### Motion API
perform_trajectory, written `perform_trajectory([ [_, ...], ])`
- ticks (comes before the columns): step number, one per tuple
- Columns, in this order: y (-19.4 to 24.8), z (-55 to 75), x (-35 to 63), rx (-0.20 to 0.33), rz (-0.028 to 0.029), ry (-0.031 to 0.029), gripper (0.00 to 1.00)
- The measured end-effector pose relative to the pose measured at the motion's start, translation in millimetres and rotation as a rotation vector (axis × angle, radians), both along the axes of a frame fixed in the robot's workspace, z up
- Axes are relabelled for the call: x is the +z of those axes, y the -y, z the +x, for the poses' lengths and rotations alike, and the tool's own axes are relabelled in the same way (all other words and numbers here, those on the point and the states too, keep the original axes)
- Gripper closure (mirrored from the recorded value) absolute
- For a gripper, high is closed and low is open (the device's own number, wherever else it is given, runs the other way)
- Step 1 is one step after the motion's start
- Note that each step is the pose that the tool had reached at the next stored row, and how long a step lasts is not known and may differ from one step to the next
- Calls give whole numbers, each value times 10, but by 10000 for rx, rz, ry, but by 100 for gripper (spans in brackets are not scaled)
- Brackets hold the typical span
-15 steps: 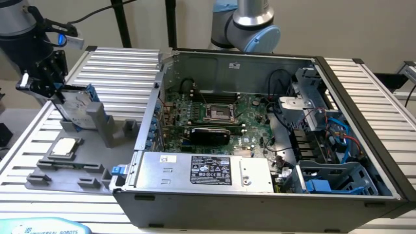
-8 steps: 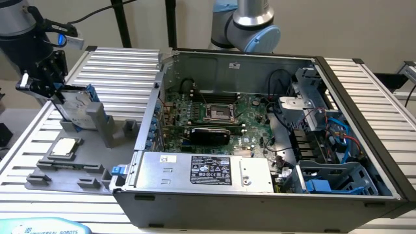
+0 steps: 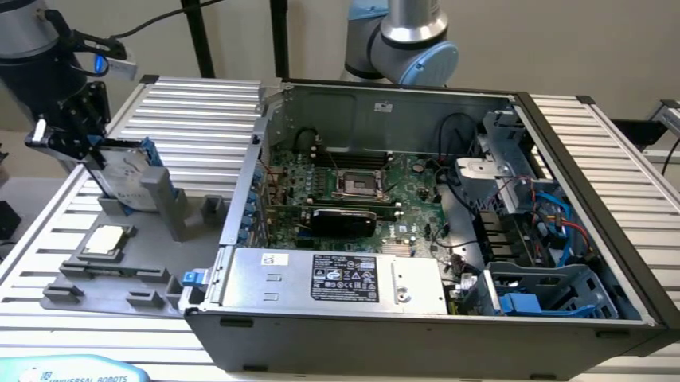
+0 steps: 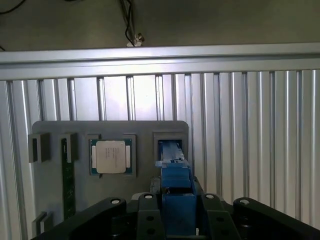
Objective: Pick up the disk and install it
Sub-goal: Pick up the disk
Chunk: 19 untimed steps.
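**Pick-up stage, seen from my wrist outward.**

**(a)** My gripper [image 4: 177, 202] is closed on the disk [image 4: 176, 186]. The blue frame edge sits between my two black fingers [image 4: 147, 210], with one finger on each side. In the exterior view my gripper [image 3: 76, 142] comes down on the disk [image 3: 126, 179] from above. The disk stands upright on edge, with its broad silver face toward the exterior camera.

**(b)** Just beyond my fingers, the disk runs down into the slot [image 4: 170, 147] of the grey tray [image 4: 50, 195]. Whether its lower edge rests in the slot or has only just cleared it, I cannot tell from here.

**(c)** A square chip [image 4: 113, 156] lies flat in the neighbouring pocket, apart from the disk and untouched.

**(d)** The tray [image 3: 138, 267] lies on the ribbed table [image 3: 202, 119], beside the open case [image 3: 425, 342] at the exterior view's left.

**(e)** Farthest off, a blue-railed bay [image 3: 542, 294] sits in the case's corner at the exterior view's right, well apart from the disk. It is probably the mounting place.

**Stage:** the grasp is made but the disk is not yet installed. I judge that getting it clear calls for a straight pull along the slot, with the disk kept upright so the frame does not bind. After that it must be carried over the case wall without touching the board or the cables near the bay.
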<state>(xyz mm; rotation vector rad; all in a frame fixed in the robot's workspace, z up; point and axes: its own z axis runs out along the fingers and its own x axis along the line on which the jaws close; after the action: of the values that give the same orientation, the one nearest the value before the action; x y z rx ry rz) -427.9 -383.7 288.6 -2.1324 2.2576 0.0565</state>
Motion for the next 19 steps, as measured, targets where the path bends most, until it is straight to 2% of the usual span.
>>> perform_trajectory([
  [6,0,1,141,0,4,-1,67],
  [19,0,24,689,0,27,0,67],
])
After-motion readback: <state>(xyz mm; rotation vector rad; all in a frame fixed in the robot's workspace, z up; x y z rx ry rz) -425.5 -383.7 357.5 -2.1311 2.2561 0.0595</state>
